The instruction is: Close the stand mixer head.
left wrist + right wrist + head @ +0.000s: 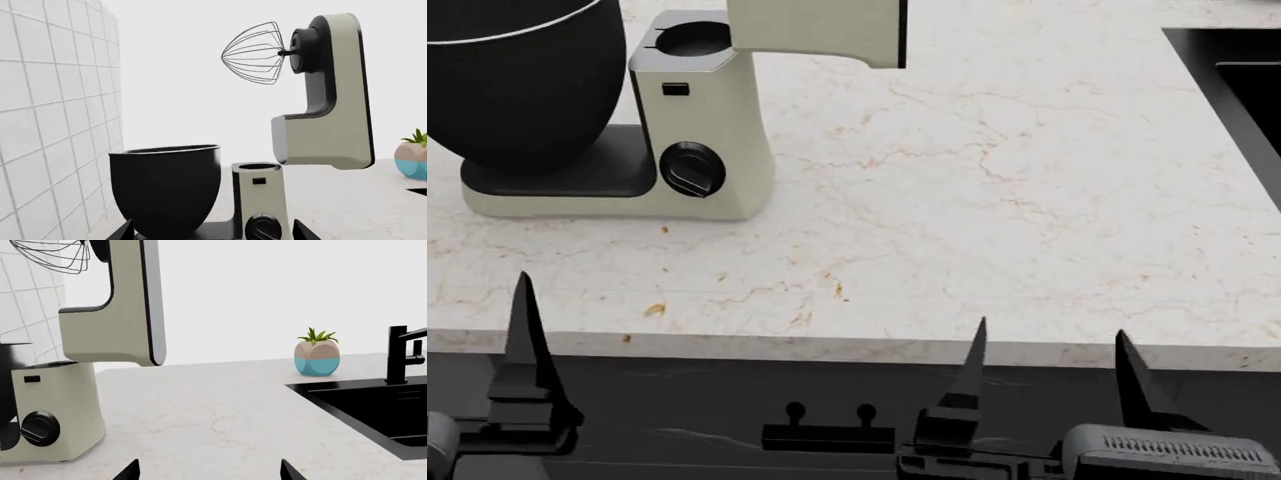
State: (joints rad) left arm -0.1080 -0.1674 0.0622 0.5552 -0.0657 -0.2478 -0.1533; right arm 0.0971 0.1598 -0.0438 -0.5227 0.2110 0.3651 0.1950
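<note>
The stand mixer head (pixel 333 100) is cream with black trim and stands tilted up and back, open. Its wire whisk (pixel 257 52) hangs in the air above the black mixing bowl (pixel 167 185). The head also shows in the right wrist view (pixel 113 305), and its lower end shows in the head view (pixel 821 25). The cream base column (pixel 701 110) carries a black dial (pixel 694 168). My left gripper (pixel 213 232) is open and empty, facing the mixer base. My right gripper (pixel 1050 365) is open and empty, in front of the counter edge, right of the mixer.
The marble counter (pixel 988 200) holds the mixer at its left. A black sink (pixel 380 410) with a black faucet (pixel 400 352) lies at the right. A small potted plant (pixel 317 357) stands at the back. A white tiled wall (pixel 53 100) is behind the bowl.
</note>
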